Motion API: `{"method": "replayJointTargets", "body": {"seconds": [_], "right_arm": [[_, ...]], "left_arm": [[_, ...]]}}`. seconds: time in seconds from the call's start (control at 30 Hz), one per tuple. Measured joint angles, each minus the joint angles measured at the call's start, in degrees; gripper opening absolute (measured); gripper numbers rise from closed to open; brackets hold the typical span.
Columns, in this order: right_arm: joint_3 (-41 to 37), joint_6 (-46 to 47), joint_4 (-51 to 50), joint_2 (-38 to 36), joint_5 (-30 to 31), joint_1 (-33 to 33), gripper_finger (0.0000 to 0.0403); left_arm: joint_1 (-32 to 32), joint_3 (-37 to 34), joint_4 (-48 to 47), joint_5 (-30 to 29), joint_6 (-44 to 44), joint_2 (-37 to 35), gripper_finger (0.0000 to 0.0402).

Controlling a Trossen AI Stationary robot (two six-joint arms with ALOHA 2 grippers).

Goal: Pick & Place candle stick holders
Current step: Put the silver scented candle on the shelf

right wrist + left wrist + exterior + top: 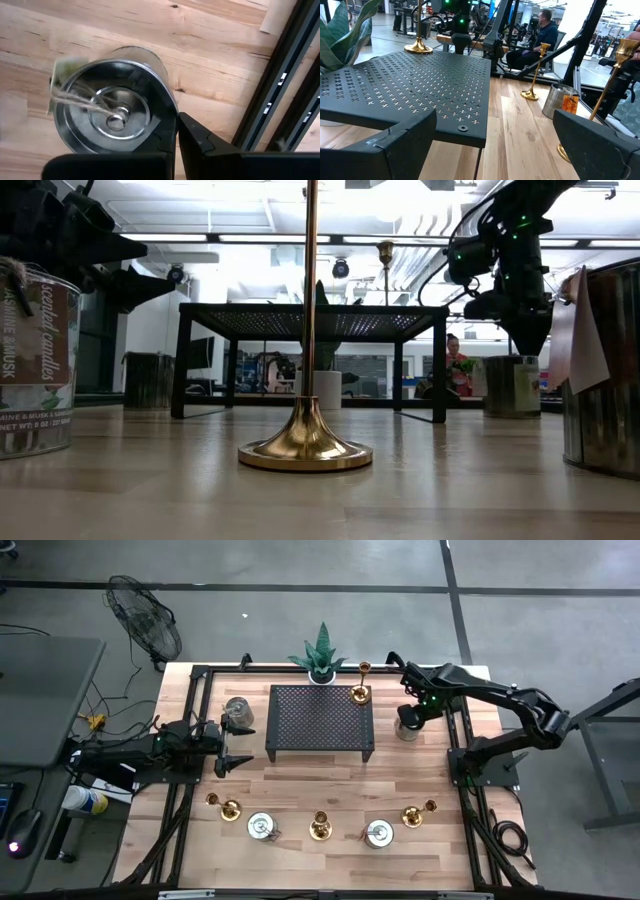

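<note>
My right gripper (408, 718) is shut on a silvery round tin holder (406, 728) just right of the black rack (320, 718); the tin is left of the middle in the right wrist view (112, 117). My left gripper (238, 746) is open and empty left of the rack, beside another silvery tin (238, 710). One brass holder (359, 692) stands on its round base on the rack's far right corner. Several more holders, brass (228, 808) (320, 828) (415, 813) and silvery (261, 827) (379, 833), stand in a row near the front edge. My right gripper holds the tin's rim wall (171, 112) on one side, one finger (162, 145) inside the tin and the other (202, 145) outside. The fingers come from above, pointing down. The tin stays upright; in the low view (512, 388) its bottom looks level with the table.
A spiky green plant in a white pot (321, 658) stands behind the rack. Black frame rails (462, 755) run along the table's sides, one close to the held tin. Bare wood lies between the rack and the front row. A person (457, 365) sits in the room beyond the table.
</note>
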Motion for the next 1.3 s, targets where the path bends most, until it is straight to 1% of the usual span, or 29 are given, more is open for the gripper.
{"method": "replayJointTargets", "body": {"seconds": [0.43,1.3], "right_arm": [[0.0,-4.4,0.2,0.0,-0.3,0.0,0.0001],[1.4,-7.9,-0.9,-0.2,-3.2,0.1,0.0]], "left_arm": [[0.0,0.0,0.0,0.0,0.0,0.0,0.0392],[0.0,-0.1,0.0,0.0,0.0,0.0,0.0392]]}}
